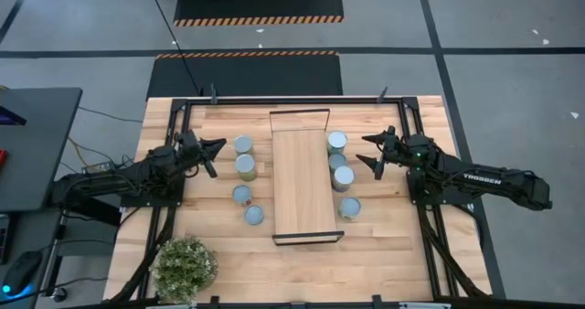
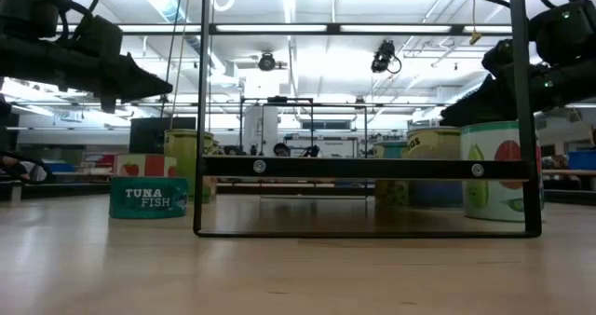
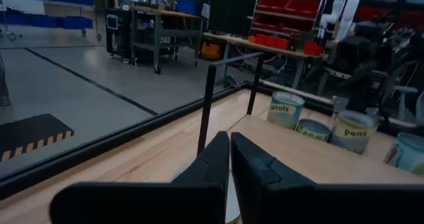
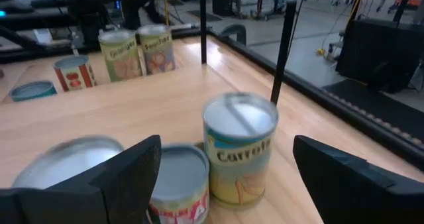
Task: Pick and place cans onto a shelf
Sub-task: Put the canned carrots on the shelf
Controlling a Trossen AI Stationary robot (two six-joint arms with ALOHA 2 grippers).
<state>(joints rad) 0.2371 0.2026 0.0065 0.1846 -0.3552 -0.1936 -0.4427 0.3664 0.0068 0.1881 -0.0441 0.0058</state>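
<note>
With all eight cans still on the desk [image 1: 183, 117] beside the empty shelf [image 1: 303, 183], our right claw [image 4: 225, 159] gapes before the carrots can [image 4: 239, 150], ready to advance and close, while our left claw [image 3: 230, 159] waits closed.

Beyond my left gripper's fingers, a grey concrete floor [image 3: 79, 85] runs off with a dark line across it, and a black mat [image 3: 30, 134] edged in orange-and-black stripes lies off to one side. Farther out stands a metal cart [image 3: 156, 35], and past my fingertips a rack of red bins [image 3: 288, 12]. Overhead, long ceiling lights [image 2: 307, 28] glow bright across a big open workshop. From above, I see two more striped mats [image 1: 259, 5] on the floor beyond the table, and a dark desk [image 1: 32, 144] behind my left arm.
</note>
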